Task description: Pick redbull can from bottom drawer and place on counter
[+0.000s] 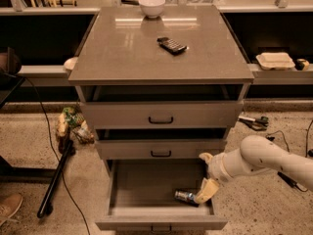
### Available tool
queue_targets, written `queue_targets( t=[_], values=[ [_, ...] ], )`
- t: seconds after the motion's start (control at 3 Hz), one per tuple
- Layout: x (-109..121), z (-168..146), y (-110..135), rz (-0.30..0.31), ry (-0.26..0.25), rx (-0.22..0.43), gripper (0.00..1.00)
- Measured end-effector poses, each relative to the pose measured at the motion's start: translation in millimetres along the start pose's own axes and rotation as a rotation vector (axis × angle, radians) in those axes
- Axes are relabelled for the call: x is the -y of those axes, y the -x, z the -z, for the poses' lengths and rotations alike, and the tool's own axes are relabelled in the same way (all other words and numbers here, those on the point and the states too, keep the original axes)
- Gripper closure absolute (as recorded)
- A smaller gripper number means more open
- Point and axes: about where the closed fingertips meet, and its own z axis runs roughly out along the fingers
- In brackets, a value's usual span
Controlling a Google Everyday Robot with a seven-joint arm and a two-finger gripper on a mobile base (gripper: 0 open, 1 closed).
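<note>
While the bottom drawer (142,187) sits open low in the frame, the can (184,196) lies on its side near the drawer's front right corner. The gripper (205,193) is down in the drawer, right at the can's right end, and it is spread, not pinching. The counter (127,53) above holds a bowl (151,6) and a handset (171,45).

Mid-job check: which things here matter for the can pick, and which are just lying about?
Job: redbull can lying in the bottom drawer; counter; gripper low in the drawer beside the can.
Lying about: white bowl and black keypad handset on the counter; takeout box at far right.
</note>
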Motion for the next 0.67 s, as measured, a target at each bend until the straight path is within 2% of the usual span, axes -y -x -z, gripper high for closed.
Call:
queue_targets(
  t=[0.33, 0.67],
  values=[
    [-0.1, 0.9, 0.9, 0.002, -0.001, -0.001, 0.0],
    [9.7, -29.3, -23.2, -0.007, 0.001, -0.025, 0.0]
  ],
)
